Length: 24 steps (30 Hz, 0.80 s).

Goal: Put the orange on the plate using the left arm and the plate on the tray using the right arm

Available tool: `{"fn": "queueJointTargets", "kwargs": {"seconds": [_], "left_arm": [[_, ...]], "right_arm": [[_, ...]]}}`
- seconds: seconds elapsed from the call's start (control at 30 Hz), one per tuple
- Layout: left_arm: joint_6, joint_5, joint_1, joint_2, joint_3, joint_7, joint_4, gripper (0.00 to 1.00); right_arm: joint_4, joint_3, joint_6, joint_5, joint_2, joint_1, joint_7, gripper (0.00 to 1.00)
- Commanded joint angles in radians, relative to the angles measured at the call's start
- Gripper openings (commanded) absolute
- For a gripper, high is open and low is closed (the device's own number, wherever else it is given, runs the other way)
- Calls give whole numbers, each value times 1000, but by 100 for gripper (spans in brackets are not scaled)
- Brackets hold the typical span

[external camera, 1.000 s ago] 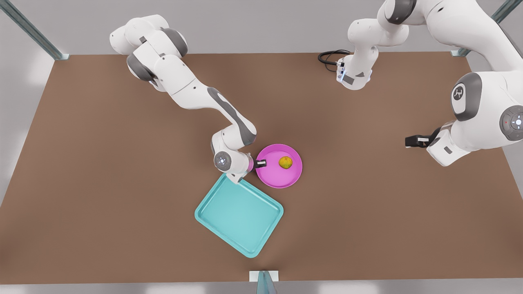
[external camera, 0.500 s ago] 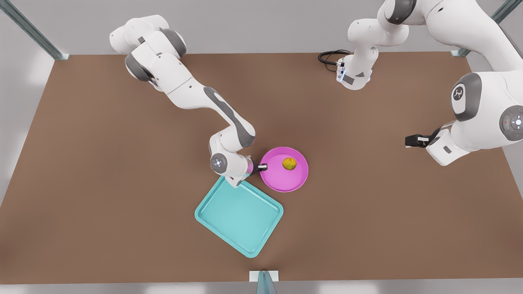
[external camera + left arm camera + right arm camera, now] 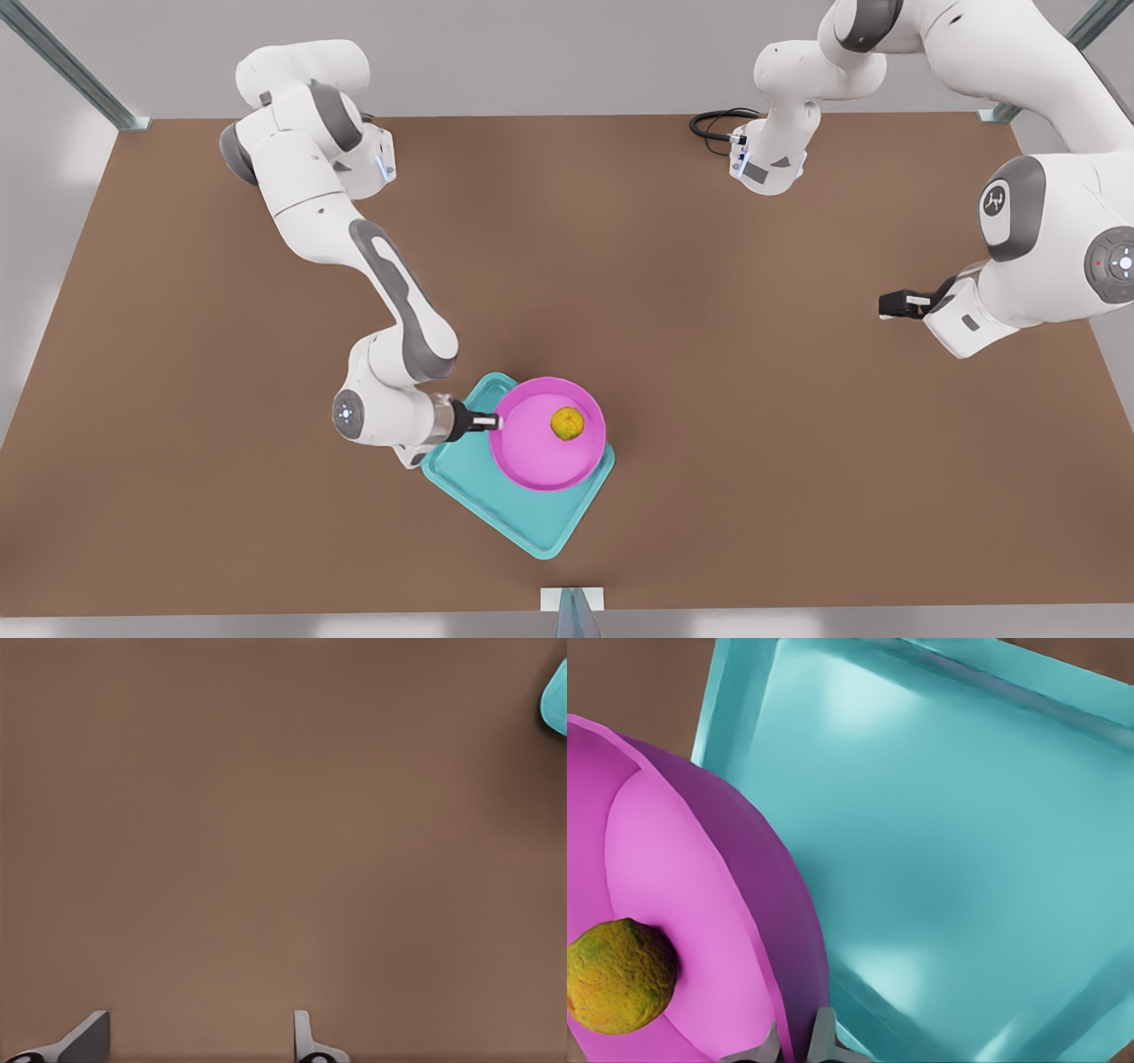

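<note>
- Plate (image 3: 540, 452), bright pink, is held over the turquoise tray (image 3: 532, 514), covering the tray's upper part in the front view; the right wrist view shows it tilted above the tray floor, apart from it.
- Orange (image 3: 568, 423) sits inside the plate, toward its side at the front view's right.
- Right pincer (image 3: 490, 422) is clamped on the plate's rim at the front view's left, its two fingers (image 3: 824, 1038) pinching the pink edge with only the rim's thickness between them.
- Left pincer (image 3: 889, 307) hangs well away at the front view's right, waiting over the bare brown desk (image 3: 709, 354); its fingers (image 3: 306, 1041) stand wide apart with nothing between them.
- Tray lies on the desk, turned at an angle, near the front edge.
</note>
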Motion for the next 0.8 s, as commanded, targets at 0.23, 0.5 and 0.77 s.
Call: {"fn": "queueJointTargets", "kwargs": {"seconds": [0.23,0.5,0.77], "left_arm": [[-3,3,1,-1,0,13,0,100],[-2,5,-1,-1,0,9,0,100],[7,5,-1,2,0,-20,0,100]], "right_arm": [[173,-61,-44,-16,107,-32,-595,21],[184,-75,-41,-13,119,-26,-601,100],[187,-78,-510,-396,-17,-84,-602,100]]}}
